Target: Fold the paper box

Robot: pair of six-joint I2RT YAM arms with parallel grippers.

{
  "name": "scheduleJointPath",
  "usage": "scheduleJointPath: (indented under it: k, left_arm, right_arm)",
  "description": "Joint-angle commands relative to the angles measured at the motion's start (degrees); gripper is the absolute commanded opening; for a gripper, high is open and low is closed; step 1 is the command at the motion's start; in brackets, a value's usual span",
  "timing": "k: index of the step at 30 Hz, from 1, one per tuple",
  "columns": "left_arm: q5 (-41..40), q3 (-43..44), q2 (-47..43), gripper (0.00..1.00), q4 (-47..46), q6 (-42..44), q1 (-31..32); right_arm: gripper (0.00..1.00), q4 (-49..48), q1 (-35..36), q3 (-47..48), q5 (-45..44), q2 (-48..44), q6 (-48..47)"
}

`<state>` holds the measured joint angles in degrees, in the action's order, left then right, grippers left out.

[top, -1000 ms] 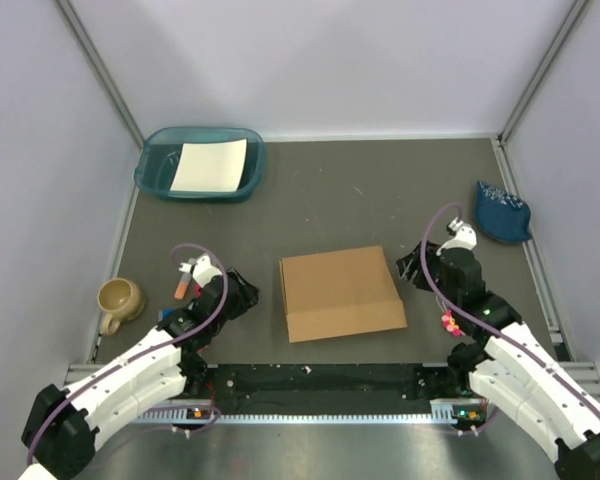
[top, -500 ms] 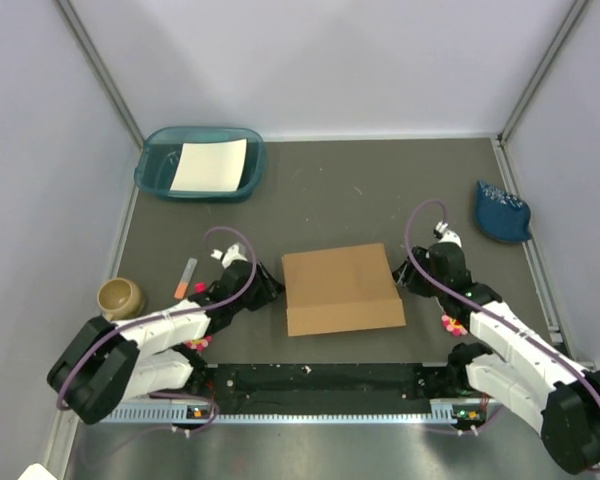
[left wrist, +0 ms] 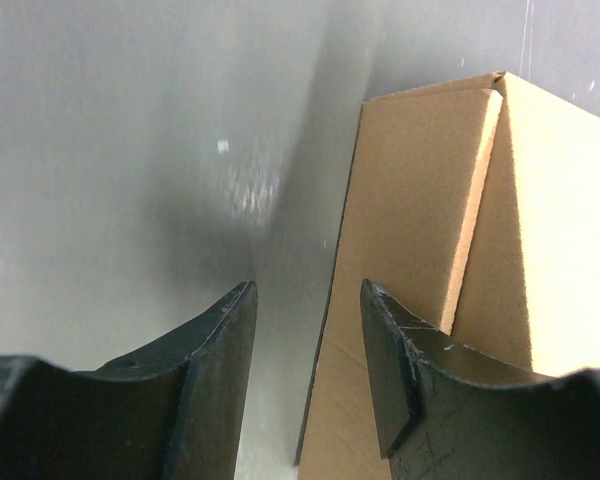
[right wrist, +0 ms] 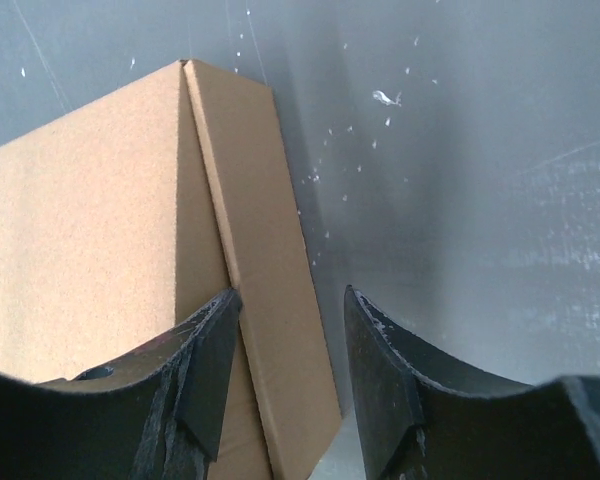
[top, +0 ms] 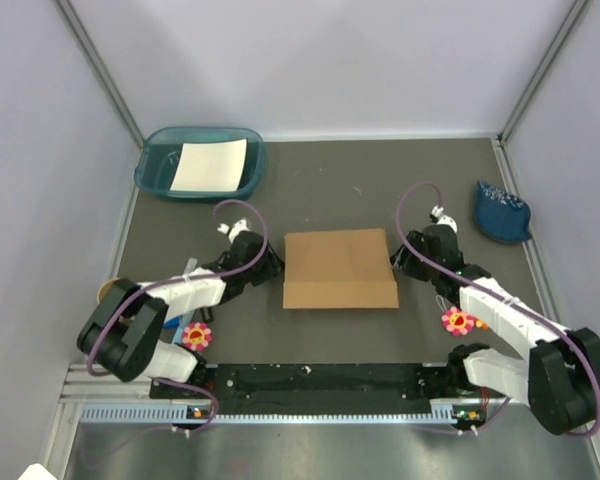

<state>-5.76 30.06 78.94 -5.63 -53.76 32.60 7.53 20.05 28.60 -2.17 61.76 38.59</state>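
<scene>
Box [top: 338, 265] lies flat in the middle of the counter [top: 360, 190], lid side up, not yet fully closed into a shallow brown mailer with its long edges running across the top view. The left hand [left wrist: 307, 300] sits low against its left short side and the right hand [right wrist: 292, 300] against its right short side, so the box is bracketed between them.

Neither hand is clenched on anything. On the left, the fingers [left wrist: 215, 360] stand apart: one is over bare counter, the other overlaps the box's side wall, and the wall's lower edge runs through the gap. The right hand mirrors this, with one finger over the top panel, the other over the counter, and the slanting side wall between them with room to spare.

Corrugated board like this is probably light and fairly stiff, bending readily only along its scored lines. On this smooth counter it would likely skate away from a one-sided push, so pressing from both ends together suits it. The cut edges and corners would likely crush under a hard pinch. The side walls seem the best hold, each finger pair closing lightly over wall and lid edge, near the middle of the short side. The left wall shows a doubled layer with a pale cut edge, which looks stronger than the single top panel.
</scene>
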Motion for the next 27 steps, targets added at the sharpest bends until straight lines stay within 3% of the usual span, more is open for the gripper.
scheduleJointPath:
  k: [1,5,10,14,21,27]
  left_arm:
    - [10.15,7.72,3.76,0.53,-3.61,2.16,-2.53]
    - [7.53,10.10,2.98,0.56,-0.36,3.83,-4.38]
    - [-1.78,11.07,-4.65,0.64,7.71,7.17,-6.58]
    - [-5.75,10.02,-11.60,0.66,11.86,9.11,-6.67]
    - [-0.31,1.06,-19.69,0.61,3.02,4.90,-6.67]
    - [8.30,-0.62,-15.41,0.56,-2.72,1.90,-6.67]
  right_arm:
    - [0.48,-3.40,-0.19,3.56,6.57,2.93,0.61]
    - [0.51,-1.74,-1.24,4.79,6.05,1.71,-0.44]
    - [0.56,4.24,-1.25,10.93,2.36,-3.04,-3.69]
    - [0.57,6.97,-1.25,14.64,2.52,-5.59,-5.10]
    - [0.52,0.48,-0.72,14.38,11.47,-5.60,-2.73]
    - [0.48,-3.13,0.60,13.24,14.91,-4.98,-1.59]
